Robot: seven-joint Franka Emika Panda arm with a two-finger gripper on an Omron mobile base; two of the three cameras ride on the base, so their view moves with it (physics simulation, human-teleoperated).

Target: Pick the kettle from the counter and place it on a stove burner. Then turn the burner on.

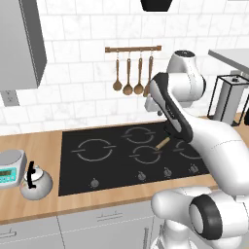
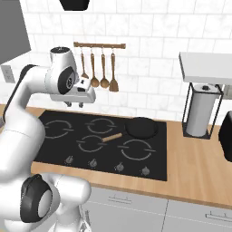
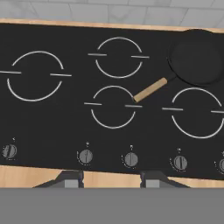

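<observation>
The gripper hangs high over the black cooktop, fingers spread apart with nothing between them, tips at the bottom of the hand view. The kettle sits on the counter at the lower left of the left base view, just beside the grey scale. The big stove burner lies bare at upper left, and a dark pan sits upper right.
</observation>
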